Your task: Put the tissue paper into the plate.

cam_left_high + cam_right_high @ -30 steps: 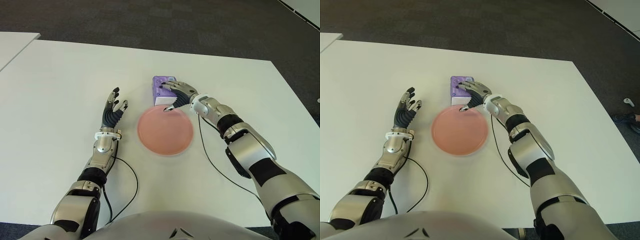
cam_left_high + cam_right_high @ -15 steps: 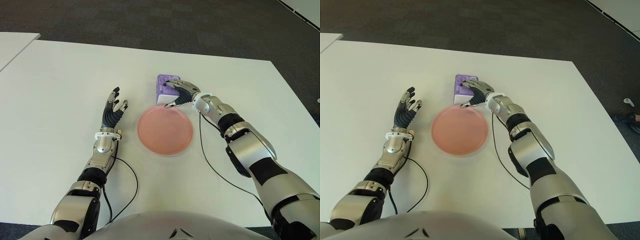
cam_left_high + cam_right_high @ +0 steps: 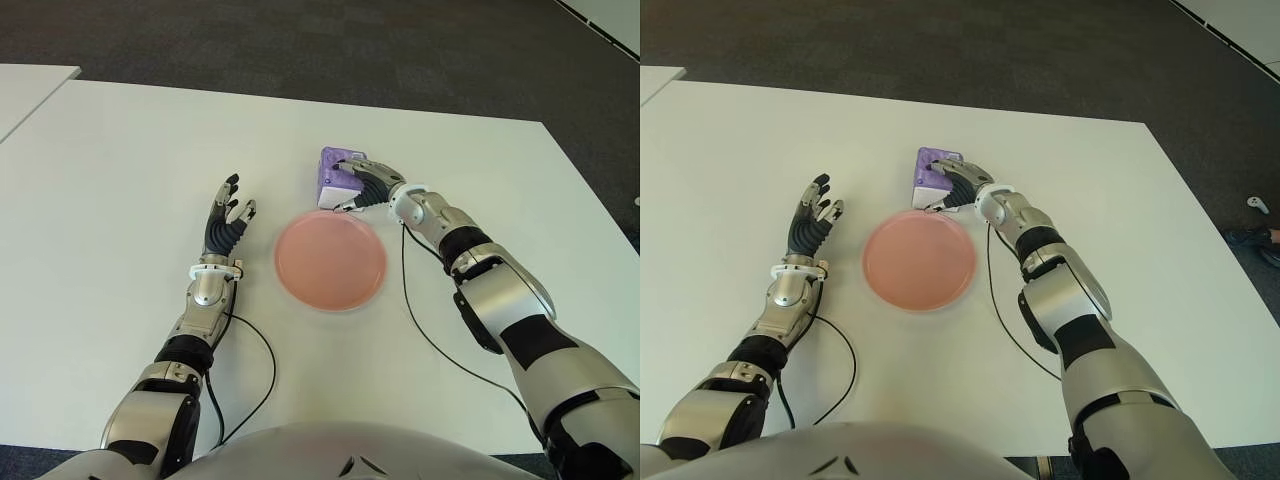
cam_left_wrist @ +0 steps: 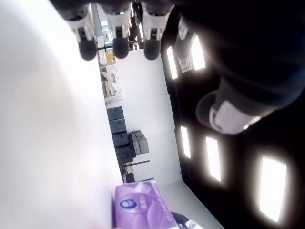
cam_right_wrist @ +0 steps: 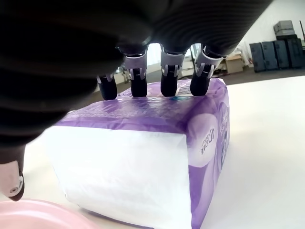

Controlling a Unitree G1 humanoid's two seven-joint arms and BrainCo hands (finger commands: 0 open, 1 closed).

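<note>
The white table (image 3: 120,180) is viewed from above and behind the arms by the two head views, facing forward and down; its far edge and the dark floor beyond are shared by both. The tissue pack (image 5: 143,157) is seen from very close by the right wrist view. The same pack is caught farther off, across the table, by the left wrist view.

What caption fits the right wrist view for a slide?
Right hand fingers draped over the purple tissue pack, still on the table beside the pink plate.
</note>
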